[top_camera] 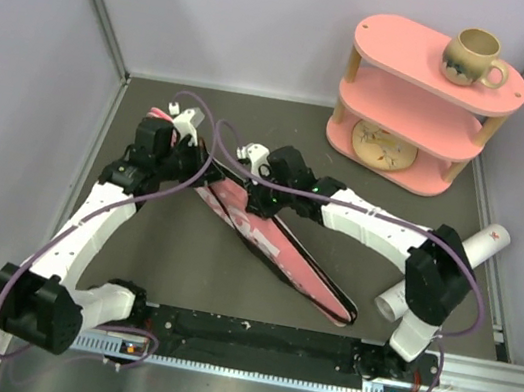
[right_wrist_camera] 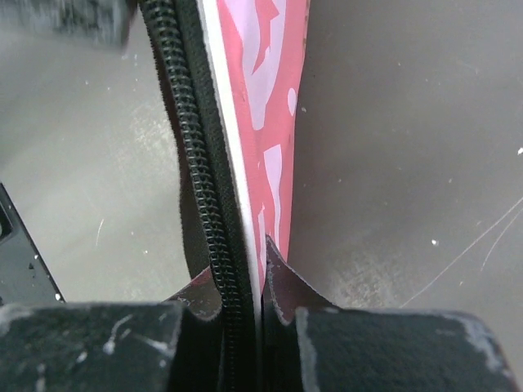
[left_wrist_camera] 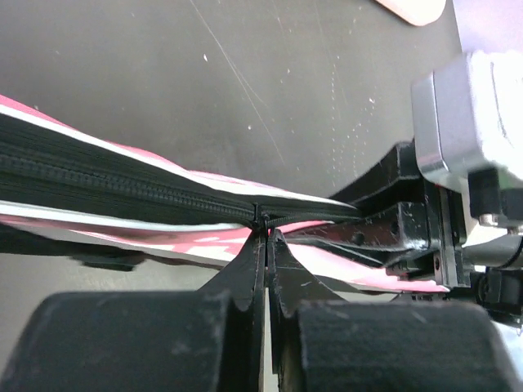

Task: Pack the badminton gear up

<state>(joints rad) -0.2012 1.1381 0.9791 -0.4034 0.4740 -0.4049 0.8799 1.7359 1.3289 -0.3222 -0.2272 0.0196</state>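
Note:
The pink racket-shaped bag (top_camera: 278,248) lies slantwise on the dark table, its wide end at the upper left. My left gripper (top_camera: 199,159) is at that wide end. In the left wrist view it (left_wrist_camera: 267,234) is shut on the zipper pull (left_wrist_camera: 260,217) of the black zipper (left_wrist_camera: 122,186). My right gripper (top_camera: 250,161) is beside it and is shut on the bag's zipped edge (right_wrist_camera: 245,163). In its own view it (right_wrist_camera: 260,263) pinches the pink fabric and the zipper tape. The long white tube (top_camera: 486,243) lies at the right, partly behind my right arm. Rackets and shuttlecocks are out of view.
A pink three-tier shelf (top_camera: 404,79) stands at the back right with a beige mug (top_camera: 474,59) on top. Grey walls close in the left, back and right. A metal rail (top_camera: 474,374) runs along the near edge.

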